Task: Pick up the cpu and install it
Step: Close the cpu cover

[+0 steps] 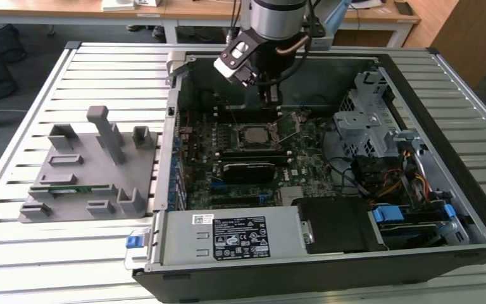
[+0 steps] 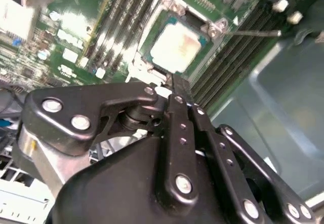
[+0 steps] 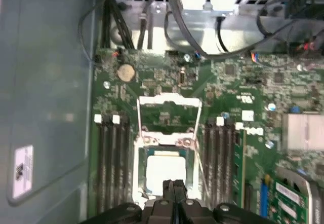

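Cpu (image 3: 164, 171) lies in the open socket (image 3: 142, 155) on the motherboard (image 3: 238, 82); first wrist view: gripper (image 3: 173, 183) fingers pressed together, pinching nothing, by its edge; exterior view: gripper at cpu's 12 o'clock, grey rack (image 1: 83, 171) at 9 o'clock of the case (image 1: 311, 285).

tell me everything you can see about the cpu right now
The cpu is a small flat square chip with a pale silvery metal top. It lies flat in the square socket on the green motherboard, between banks of memory slots. The socket's hinged retention frame is swung open beside it, leaving its top uncovered. The shut pincer hangs over one edge; whether it touches cannot be told.
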`<state>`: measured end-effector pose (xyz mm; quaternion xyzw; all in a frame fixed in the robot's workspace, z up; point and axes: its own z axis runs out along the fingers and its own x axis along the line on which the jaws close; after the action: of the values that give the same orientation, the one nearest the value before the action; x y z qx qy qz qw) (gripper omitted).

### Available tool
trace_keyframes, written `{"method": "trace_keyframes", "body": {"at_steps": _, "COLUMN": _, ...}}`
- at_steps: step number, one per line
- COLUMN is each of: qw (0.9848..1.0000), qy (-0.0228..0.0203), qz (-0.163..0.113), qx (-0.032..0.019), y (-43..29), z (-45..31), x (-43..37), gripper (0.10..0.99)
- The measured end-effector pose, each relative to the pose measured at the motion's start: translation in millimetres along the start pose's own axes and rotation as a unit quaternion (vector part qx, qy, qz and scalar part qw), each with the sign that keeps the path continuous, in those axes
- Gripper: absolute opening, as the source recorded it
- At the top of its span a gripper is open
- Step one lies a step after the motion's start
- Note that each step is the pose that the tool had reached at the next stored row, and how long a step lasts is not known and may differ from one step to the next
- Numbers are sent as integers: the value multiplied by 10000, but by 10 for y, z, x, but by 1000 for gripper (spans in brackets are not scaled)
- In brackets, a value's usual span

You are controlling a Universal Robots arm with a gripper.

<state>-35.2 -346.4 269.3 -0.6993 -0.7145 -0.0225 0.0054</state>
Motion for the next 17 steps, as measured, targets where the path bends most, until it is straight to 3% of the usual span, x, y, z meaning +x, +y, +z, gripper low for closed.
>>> {"method": "trace_keyframes", "body": {"at_steps": 1, "qw": 10000, "qy": 47, "qz": 1, "qx": 5, "y": 19, "z": 1, "x": -2, "gripper": 114}}
{"method": "trace_keyframes", "body": {"at_steps": 2, "qw": 10000, "qy": 60, "qz": 2, "qx": 9, "y": 36, "z": 3, "x": -4, "gripper": 114}}
{"method": "trace_keyframes", "body": {"at_steps": 7, "qw": 10000, "qy": 55, "qz": -11, "qx": 27, "y": 125, "z": 12, "x": -7, "gripper": 114}}
{"method": "trace_keyframes", "body": {"at_steps": 11, "qw": 9998, "qy": 57, "qz": -181, "qx": 35, "y": 156, "z": 24, "x": -8, "gripper": 114}}
{"method": "trace_keyframes", "body": {"at_steps": 17, "qw": 9998, "qy": 27, "qz": -215, "qx": 44, "y": 235, "z": 44, "x": -11, "gripper": 114}}
